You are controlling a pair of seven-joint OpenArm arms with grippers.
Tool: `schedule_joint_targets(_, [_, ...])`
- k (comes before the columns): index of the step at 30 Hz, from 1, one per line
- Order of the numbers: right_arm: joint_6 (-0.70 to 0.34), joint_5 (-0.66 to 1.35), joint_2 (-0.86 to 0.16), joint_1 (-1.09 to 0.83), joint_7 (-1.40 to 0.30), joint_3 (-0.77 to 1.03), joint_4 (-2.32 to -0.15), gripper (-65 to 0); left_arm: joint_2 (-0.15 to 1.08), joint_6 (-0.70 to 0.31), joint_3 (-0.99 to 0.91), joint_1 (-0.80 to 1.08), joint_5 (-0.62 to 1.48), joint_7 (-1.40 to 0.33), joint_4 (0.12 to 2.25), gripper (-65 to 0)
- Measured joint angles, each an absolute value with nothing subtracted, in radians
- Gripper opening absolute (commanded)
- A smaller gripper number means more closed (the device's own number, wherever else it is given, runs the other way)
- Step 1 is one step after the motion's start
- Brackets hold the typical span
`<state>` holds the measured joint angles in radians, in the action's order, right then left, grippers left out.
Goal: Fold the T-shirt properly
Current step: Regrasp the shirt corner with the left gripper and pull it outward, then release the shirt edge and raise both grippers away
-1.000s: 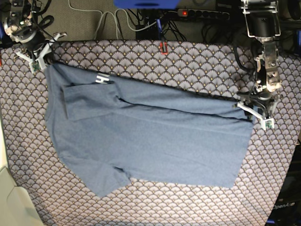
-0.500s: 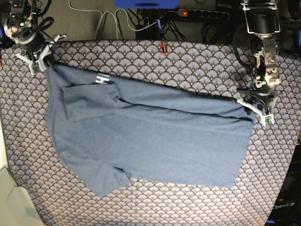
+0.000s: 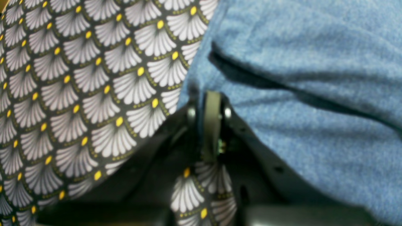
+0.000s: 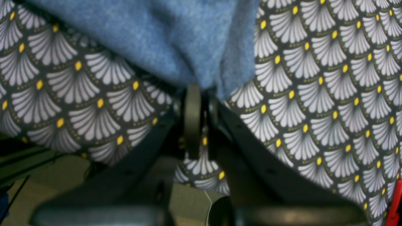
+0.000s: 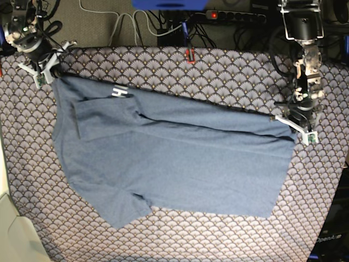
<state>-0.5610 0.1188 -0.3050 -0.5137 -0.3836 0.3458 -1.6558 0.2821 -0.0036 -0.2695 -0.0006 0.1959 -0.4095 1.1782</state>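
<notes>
Down at the near edge of the base view, the fan-patterned cloth [image 5: 180, 240] covers the whole table, grey with little yellow dots. A pale box corner [image 5: 13, 234] pokes in at the near left.

On top of the cloth lies the T-shirt [image 5: 174, 164]. It is big and blue and spread out flat, with one sleeve pointing toward the near side. Its top edge is folded over on itself, making a long crease from one side to the other. A bit of white lettering [image 5: 119, 91] peeks out near the far left part of the shirt.

At the right side of the base view, the left gripper [image 5: 297, 126] sits at the shirt's far corner. Its wrist camera shows the jaws pressed together with blue fabric pinched between them, right at the hem where the shirt meets the patterned cloth.

At the far left corner, the right gripper [image 5: 44, 68] is squeezed tight on the other corner of the shirt. In its wrist view the blue fabric bunches down into the closed jaws, and it hides what is behind.

Farthest back, past the table, lie tangled cables [image 5: 136, 22], a power strip [image 5: 234, 15] with a red light, and a blue thing [image 5: 169, 4] at the top. A small red clip [image 5: 189, 54] sits on the cloth's far edge.
</notes>
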Motion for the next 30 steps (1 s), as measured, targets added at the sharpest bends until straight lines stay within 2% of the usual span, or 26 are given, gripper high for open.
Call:
schedule_joint_targets(10, [-0.561, 0.119, -0.314, -0.514, -0.384, 0.347, -1.656, -65.0, 0.274, 0.0, -0.268, 0.106, 0.195, -0.476, 1.343, -64.6])
schedule_joint_targets(21, [-0.59, 0.119, -0.324, -0.522, -0.38, 0.347, -1.656, -65.0, 0.279, -0.023, -0.318, 0.175, 0.211, -0.46, 1.368, -64.6])
schedule_joint_targets(26, [-0.602, 0.119, -0.355, -0.524, -0.381, 0.347, -1.656, -65.0, 0.29, -0.015, -0.379, 0.189, 0.207, -0.645, 1.444, -64.6])
schedule_joint_targets(30, [-0.603, 0.119, -0.355, -0.526, -0.384, 0.347, -1.679, -65.0, 0.302, -0.007, -0.38, 0.197, 0.205, -0.698, 1.492, -64.6])
